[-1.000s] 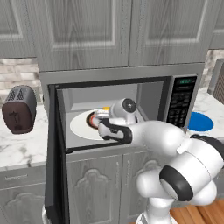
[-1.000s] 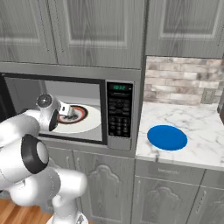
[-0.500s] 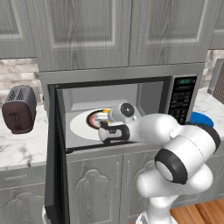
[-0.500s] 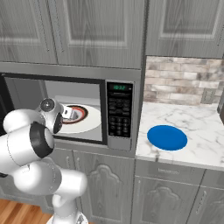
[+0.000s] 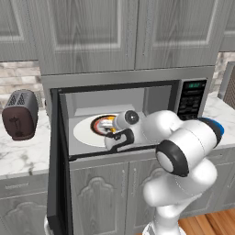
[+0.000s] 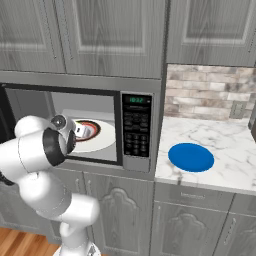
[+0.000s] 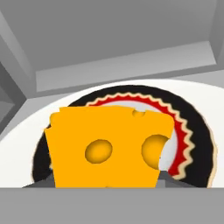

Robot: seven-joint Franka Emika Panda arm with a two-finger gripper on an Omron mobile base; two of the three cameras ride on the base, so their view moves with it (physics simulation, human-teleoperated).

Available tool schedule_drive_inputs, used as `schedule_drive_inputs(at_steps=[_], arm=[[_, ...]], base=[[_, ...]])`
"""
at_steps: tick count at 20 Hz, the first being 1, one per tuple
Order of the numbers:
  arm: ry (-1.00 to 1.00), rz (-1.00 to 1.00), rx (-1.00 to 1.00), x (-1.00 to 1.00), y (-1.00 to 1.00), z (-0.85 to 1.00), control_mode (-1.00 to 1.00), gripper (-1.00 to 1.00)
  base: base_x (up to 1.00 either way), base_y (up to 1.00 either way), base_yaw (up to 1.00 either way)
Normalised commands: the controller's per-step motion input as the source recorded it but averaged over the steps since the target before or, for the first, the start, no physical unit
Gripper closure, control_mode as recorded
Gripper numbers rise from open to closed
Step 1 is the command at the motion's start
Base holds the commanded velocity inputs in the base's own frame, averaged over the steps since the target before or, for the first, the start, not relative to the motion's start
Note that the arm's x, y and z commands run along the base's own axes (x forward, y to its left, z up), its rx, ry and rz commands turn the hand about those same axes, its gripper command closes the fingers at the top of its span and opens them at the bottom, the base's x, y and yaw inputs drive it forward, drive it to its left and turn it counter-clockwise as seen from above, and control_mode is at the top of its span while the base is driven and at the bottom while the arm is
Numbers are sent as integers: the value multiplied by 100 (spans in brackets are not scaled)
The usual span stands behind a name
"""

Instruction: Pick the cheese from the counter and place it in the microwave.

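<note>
Inside the open microwave (image 5: 183, 87) with gripper (image 5: 109, 124) over the patterned plate (image 7: 192, 131), jaw state impossible to tell, cheese (image 7: 107, 146) close at 6 o'clock

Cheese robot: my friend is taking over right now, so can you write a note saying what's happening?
Gripper: inside the open microwave, over the patterned plate on the white turntable. The cheese sits right in front of the hand camera, above that plate; the fingertips are hidden, so whether the grip is shut on it cannot be told.
Done: cheese is off the counter and inside the microwave.
Left: set it down on the plate if it is not resting there yet, let go, and back the arm out past the open door.
Nearby: blue plate on the counter, toaster to the left.
</note>
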Motion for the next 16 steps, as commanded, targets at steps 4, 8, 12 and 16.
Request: schedule_drive_inputs(at_steps=[4,8,12,16], arm=[[0,-1,0,9,0,-14,-100,-100],[0,-2,0,34,0,-1,-100,-100],[0,-2,0,33,0,0,-100,-100],[0,-1,0,20,0,0,-100,-100]], base=[[0,0,0],[0,0,0],[0,0,0],[0,0,0]])
